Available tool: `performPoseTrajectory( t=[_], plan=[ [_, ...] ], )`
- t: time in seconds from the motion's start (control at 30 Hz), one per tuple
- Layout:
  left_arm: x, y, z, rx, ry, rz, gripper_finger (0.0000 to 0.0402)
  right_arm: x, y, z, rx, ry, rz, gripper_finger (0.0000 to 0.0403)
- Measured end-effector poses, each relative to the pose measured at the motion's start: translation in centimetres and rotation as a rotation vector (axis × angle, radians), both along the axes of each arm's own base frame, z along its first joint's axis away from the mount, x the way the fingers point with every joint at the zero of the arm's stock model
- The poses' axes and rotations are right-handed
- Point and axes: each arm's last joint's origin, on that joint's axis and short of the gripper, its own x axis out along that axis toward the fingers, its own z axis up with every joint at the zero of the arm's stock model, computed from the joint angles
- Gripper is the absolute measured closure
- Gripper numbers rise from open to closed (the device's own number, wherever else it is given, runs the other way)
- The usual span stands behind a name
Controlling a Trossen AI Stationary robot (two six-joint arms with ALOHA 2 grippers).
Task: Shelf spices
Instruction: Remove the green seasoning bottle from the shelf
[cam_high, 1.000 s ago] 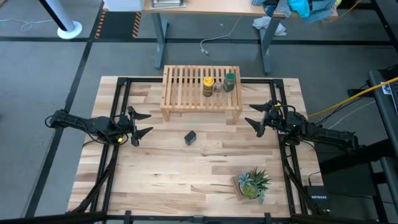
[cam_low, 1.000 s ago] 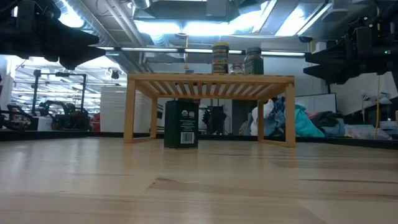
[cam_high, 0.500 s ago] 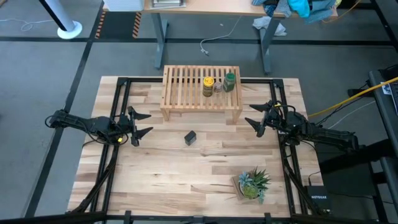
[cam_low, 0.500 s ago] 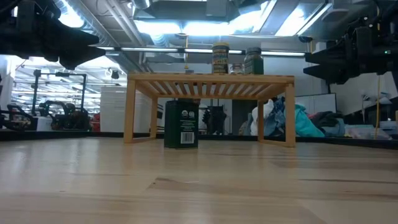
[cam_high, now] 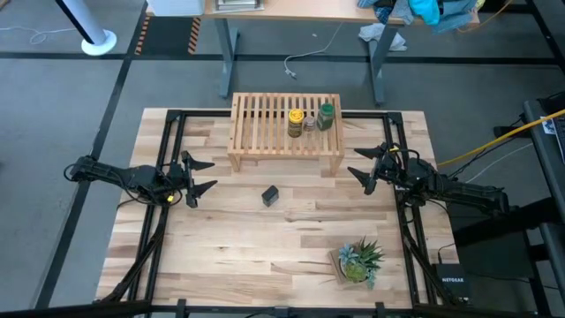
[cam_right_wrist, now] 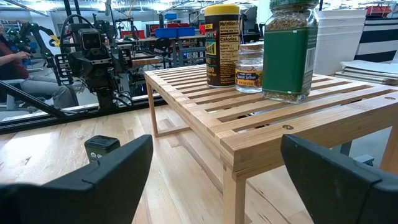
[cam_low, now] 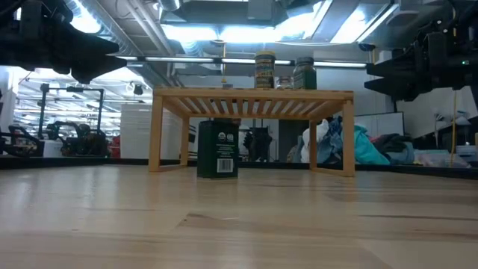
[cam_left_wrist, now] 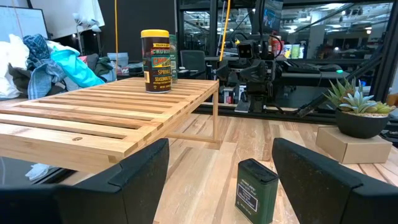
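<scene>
Fingers of both grippers released; black tin (cam_high: 271, 195) at shelf's (cam_high: 265, 132) 6 o'clock looks light, rigid, grip flat sides.

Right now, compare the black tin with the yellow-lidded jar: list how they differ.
The black tin stands on the tabletop in front of the shelf; the yellow-lidded jar stands on the shelf. The tin is rectangular and dark; the jar is round with a yellow label. Both are upright, and neither is held.

The shelf (cam_high: 285, 124) top is taken up at its right end by three jars (cam_high: 310, 118); its left slats are left bare. Open tabletop (cam_high: 221, 238) is found around the black tin (cam_high: 271, 195).
</scene>
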Motion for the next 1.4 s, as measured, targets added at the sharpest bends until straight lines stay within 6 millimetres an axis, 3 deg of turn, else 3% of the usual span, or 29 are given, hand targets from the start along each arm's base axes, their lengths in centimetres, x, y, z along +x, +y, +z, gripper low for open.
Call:
performPoseTrajectory(
  t=[0.43,0.67,1.17,1.4],
  plan=[
    [0.0,0.1,0.0,0.024,0.009,0.036,0.0123,0.0,0.0,0.2,-0.004,-0.024,0.004,0.0043],
    [-0.1,0.2,0.1,0.021,-0.003,0.073,0.0123,-0.3,-0.1,1.8,-0.023,-0.174,-0.043,0.0043],
    [-0.2,1.1,1.1,-0.043,-0.121,0.172,0.0123,-0.1,-0.4,3.4,-0.057,-0.240,-0.154,0.0043],
    [-0.2,1.4,1.1,-0.067,-0.135,0.182,0.0123,1.4,-0.7,5.8,-0.128,-0.147,-0.163,0.0043]
  ],
)
